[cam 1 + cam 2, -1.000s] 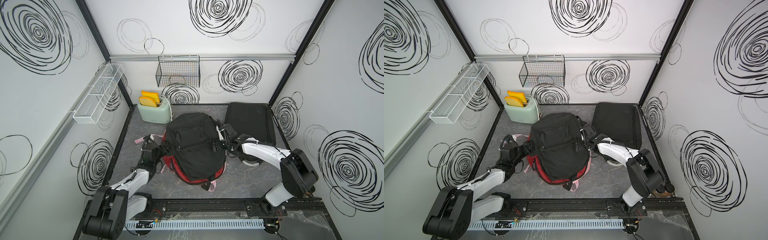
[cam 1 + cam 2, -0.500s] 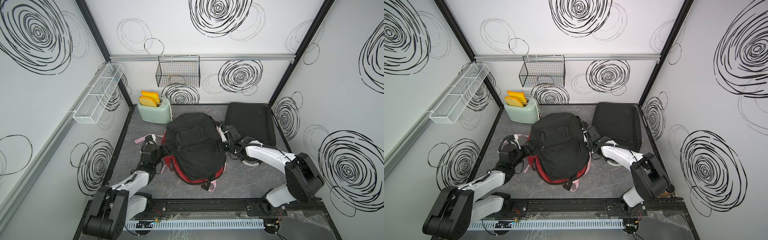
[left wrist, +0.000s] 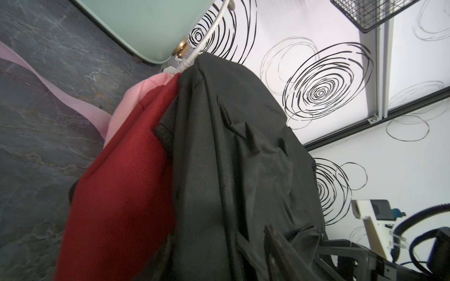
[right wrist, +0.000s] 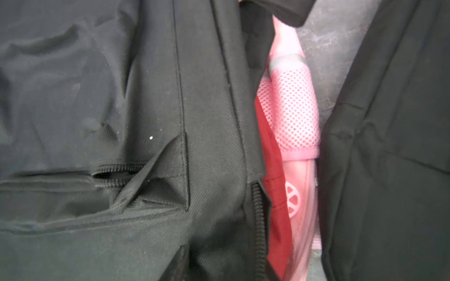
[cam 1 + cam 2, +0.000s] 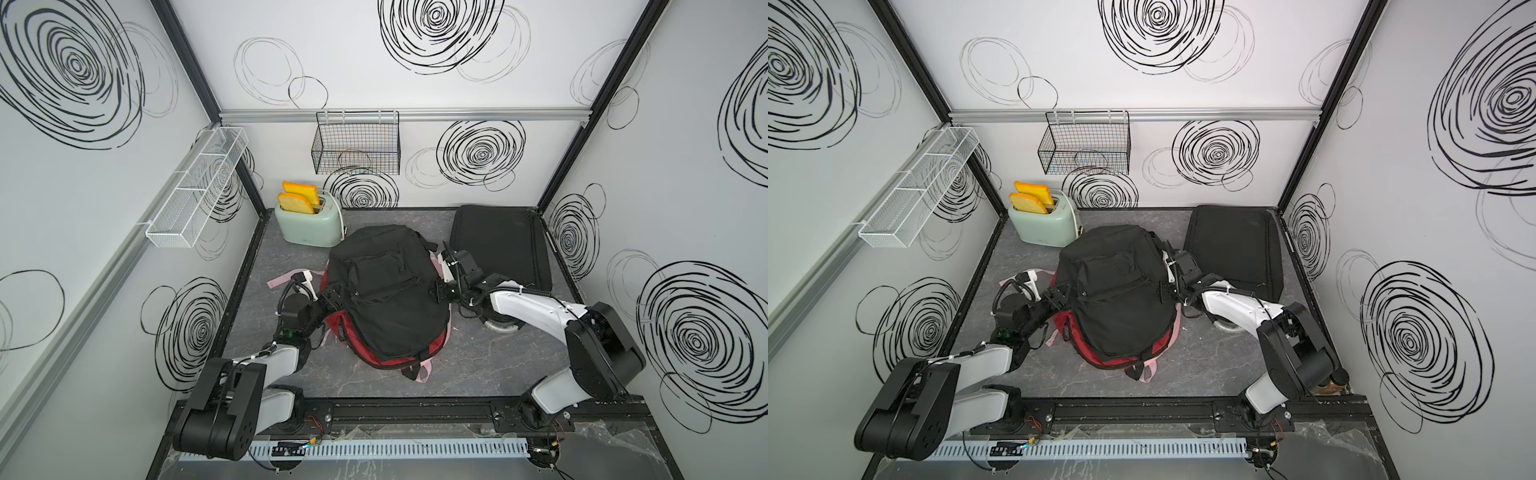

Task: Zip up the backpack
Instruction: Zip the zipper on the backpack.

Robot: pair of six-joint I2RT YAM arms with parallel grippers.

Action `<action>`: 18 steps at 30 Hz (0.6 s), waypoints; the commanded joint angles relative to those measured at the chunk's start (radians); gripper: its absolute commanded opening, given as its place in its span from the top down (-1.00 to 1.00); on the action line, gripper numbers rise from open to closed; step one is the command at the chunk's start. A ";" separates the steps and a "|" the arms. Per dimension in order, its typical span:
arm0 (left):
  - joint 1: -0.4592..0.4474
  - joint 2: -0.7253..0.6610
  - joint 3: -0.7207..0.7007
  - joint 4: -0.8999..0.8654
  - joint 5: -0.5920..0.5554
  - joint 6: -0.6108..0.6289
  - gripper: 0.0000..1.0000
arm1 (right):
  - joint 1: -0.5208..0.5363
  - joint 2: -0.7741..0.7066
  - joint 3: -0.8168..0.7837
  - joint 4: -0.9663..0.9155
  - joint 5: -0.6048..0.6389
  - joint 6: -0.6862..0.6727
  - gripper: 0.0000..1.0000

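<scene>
In both top views the backpack (image 5: pixel 390 291) (image 5: pixel 1117 286) lies flat near the middle of the grey table (image 5: pixel 478 365), its black panel (image 5: pixel 386 266) facing up and its red body (image 5: pixel 343 328) showing along the near rim. It sits between a mint toaster (image 5: pixel 309 226) at the back and a flat black case (image 5: pixel 498 245) on the right. The left gripper (image 5: pixel 332 297) touches the pack's left edge and the right gripper (image 5: pixel 439 291) touches its right edge, roughly level with each other. Both sets of jaws are dark against dark cloth, but both are parted. The left wrist view is filled by the black panel (image 3: pixel 243 170) bulging over the red body (image 3: pixel 121 194), with a pink strap (image 3: pixel 73 102) lying across the table near the toaster; its own jaws are not clearly shown. The right wrist view looks closely at black cloth, where a line of zipper teeth (image 4: pixel 259 231) runs beside exposed red lining, with a pink mesh strap (image 4: pixel 289 114) next to it and the black case beyond. A dark fingertip shows at the bottom edge here
</scene>
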 commanded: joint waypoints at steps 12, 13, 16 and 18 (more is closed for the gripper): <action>0.012 -0.075 -0.031 0.132 0.048 -0.043 -0.22 | 0.109 0.014 0.412 -0.241 0.330 -0.109 -0.59; 0.012 -0.077 -0.032 0.139 0.051 -0.046 -0.18 | 0.137 0.032 0.432 -0.225 0.318 -0.131 -0.56; 0.012 -0.079 -0.031 0.143 0.058 -0.049 0.01 | 0.217 0.107 0.499 -0.203 0.302 -0.186 -0.53; 0.012 -0.080 -0.033 0.147 0.059 -0.052 0.02 | 0.260 0.168 0.553 -0.204 0.293 -0.215 -0.48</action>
